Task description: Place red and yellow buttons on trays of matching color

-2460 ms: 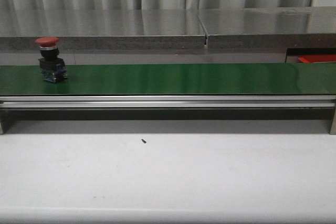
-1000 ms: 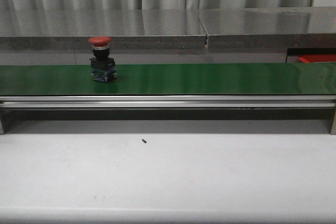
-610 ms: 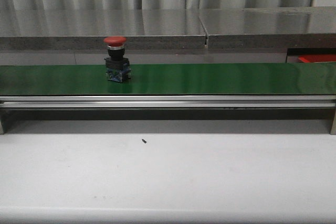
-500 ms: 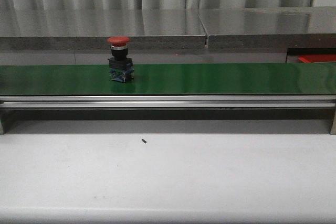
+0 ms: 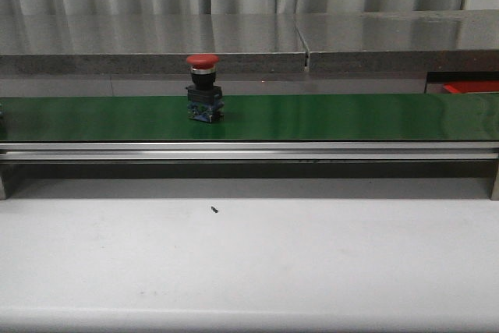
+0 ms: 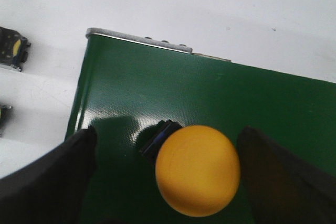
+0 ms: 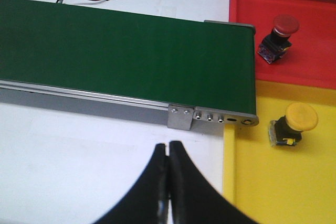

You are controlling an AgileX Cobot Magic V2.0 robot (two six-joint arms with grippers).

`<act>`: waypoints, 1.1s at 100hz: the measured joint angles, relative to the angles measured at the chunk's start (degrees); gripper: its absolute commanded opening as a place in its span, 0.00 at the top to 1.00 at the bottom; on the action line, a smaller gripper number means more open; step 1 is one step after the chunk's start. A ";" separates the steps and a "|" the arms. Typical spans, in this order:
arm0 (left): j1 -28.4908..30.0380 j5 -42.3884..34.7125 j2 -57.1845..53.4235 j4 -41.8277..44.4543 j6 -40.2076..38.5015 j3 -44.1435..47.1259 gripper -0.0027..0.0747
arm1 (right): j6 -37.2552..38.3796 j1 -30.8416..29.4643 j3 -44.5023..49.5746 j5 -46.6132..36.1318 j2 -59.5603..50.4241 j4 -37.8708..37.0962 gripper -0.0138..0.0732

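While front shows only red button (image 5: 203, 88) on belt (image 5: 327, 117) | left gripper (image 6: 165, 182) spread around yellow button (image 6: 197, 177) | right gripper (image 7: 168, 161) pressed together, red tray (image 7: 315, 30) at 1 o'clock

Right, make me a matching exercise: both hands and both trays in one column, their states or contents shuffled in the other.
1. left hand
2. right hand
3. red tray
4. yellow tray

A. shut
B. one yellow button inside
C. open
D. one red button inside

Pairs: 1-C, 2-A, 3-D, 4-B
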 measured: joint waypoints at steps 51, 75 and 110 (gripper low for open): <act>-8.11 -4.62 -14.76 -0.18 3.24 1.02 0.22 | 0.00 0.00 0.00 0.00 0.00 0.00 0.98; -10.25 -10.48 -27.42 0.20 3.58 12.44 0.22 | 0.00 0.00 0.00 0.00 0.00 0.00 0.98; -10.25 -18.47 -51.63 0.33 3.58 36.56 0.30 | 0.00 0.00 0.00 0.00 0.00 0.00 0.98</act>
